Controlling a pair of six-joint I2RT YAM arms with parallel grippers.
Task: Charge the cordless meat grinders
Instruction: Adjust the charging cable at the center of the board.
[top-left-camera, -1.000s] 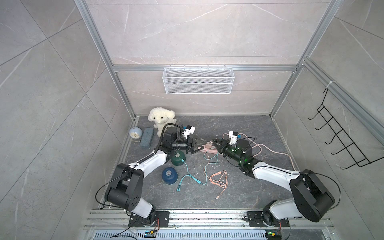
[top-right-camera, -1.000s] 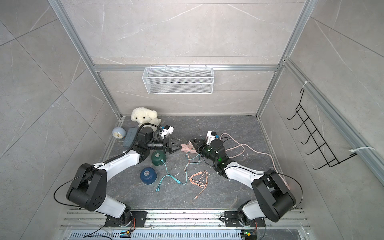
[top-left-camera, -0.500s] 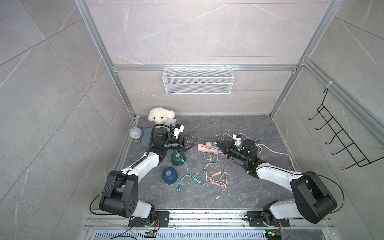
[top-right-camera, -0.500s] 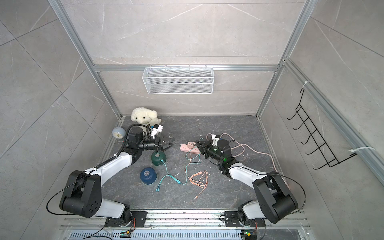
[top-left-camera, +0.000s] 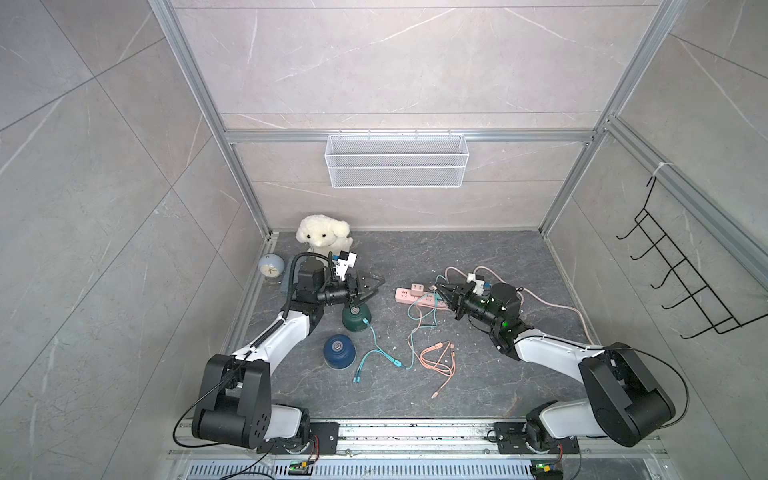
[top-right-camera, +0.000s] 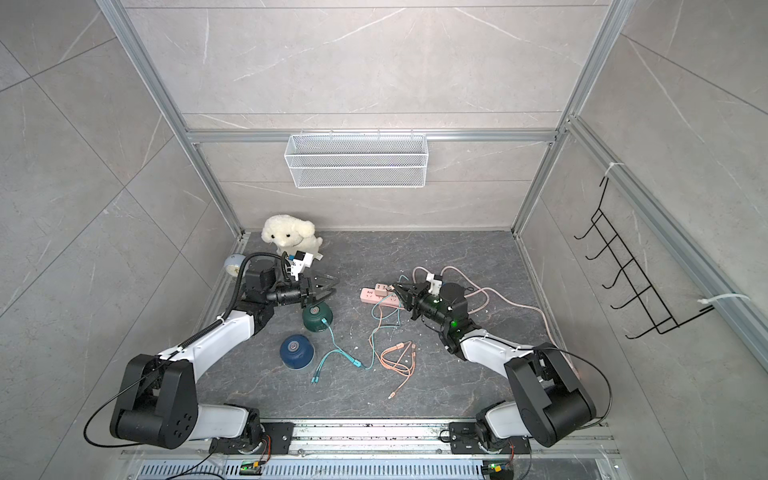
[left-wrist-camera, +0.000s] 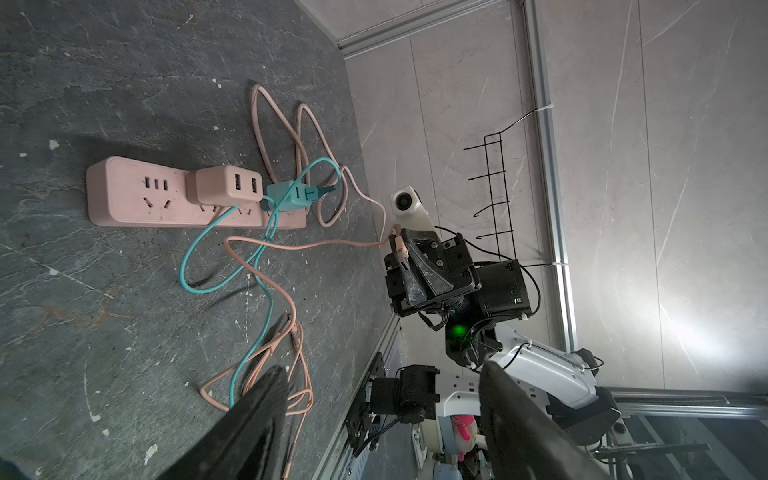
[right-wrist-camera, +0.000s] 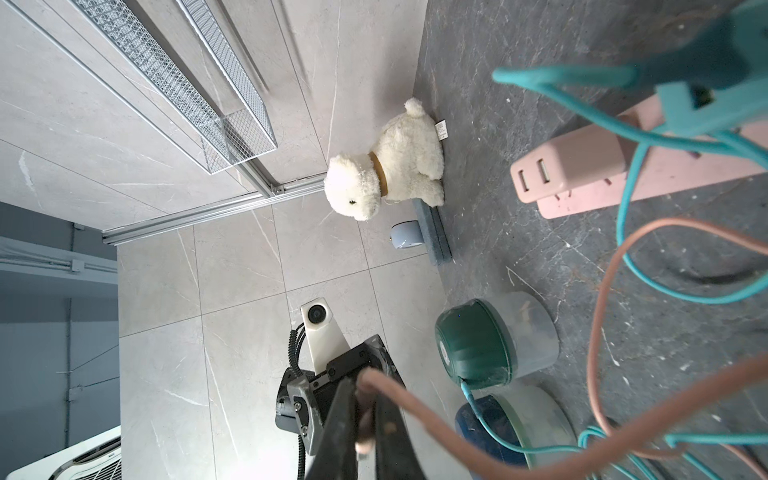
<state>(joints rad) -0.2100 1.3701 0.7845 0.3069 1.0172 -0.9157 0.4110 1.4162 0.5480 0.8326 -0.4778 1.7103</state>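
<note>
The right tool (top-left-camera: 436, 287) is clamped shut on the USB plug of the salmon charging cable (left-wrist-camera: 316, 246) and hangs just beside the pink USB adapter (left-wrist-camera: 228, 185), which sits on the pink power strip (top-left-camera: 402, 296) at mid-table. The strip's long axis runs left to right, so the adapter lies straight ahead of the tips, toward the table's left edge, and both its ports look free. The left tool (top-left-camera: 376, 289) gapes wide and empty, well apart from the strip, over the green meat grinder (top-left-camera: 355, 318), which the teal cable (top-left-camera: 398, 364) already feeds. The blue meat grinder (top-left-camera: 339, 351) stands nearer the front edge, seemingly unplugged. The right arm seems better placed for the insertion.
</note>
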